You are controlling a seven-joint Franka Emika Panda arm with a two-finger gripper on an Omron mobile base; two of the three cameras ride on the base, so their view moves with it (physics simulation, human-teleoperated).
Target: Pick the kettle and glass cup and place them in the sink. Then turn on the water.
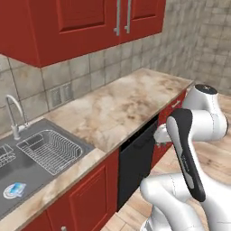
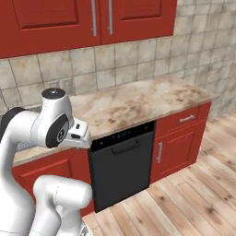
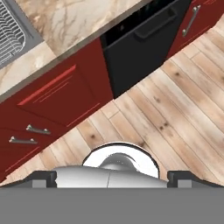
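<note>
Two dark tips of my gripper (image 3: 112, 178) stand at the far ends of the hand view, jaws spread fully apart with nothing between them, pointing down at the floor (image 3: 175, 105) in front of the cabinets, right of the sink (image 1: 27, 173).

The sink is a wide, dark grey rectangular basin sunk into the table (image 1: 122, 106), at the left edge of the left base view. A wire dish rack (image 1: 49, 151) of thin bright rods sits in the sink's right part, and a small blue-white round object (image 1: 13, 190) lies on the sink's near floor. A slim chrome gooseneck faucet (image 1: 16, 115) arches up at the sink's back rim.

Right of the sink the table runs on as a smooth beige slab with brown marbling, ending at the corner wall. Behind the sink, square grey-beige tiles (image 1: 85, 65) cover the wall, with a pale outlet plate (image 1: 61, 94) set in them. Above the sink hang glossy red panelled cabinets (image 1: 67, 22) with slim metal bar handles. Below and right of the sink stands a flat black dishwasher (image 1: 135, 158) among red doors. The floor is light wood planks with visible grain.
</note>
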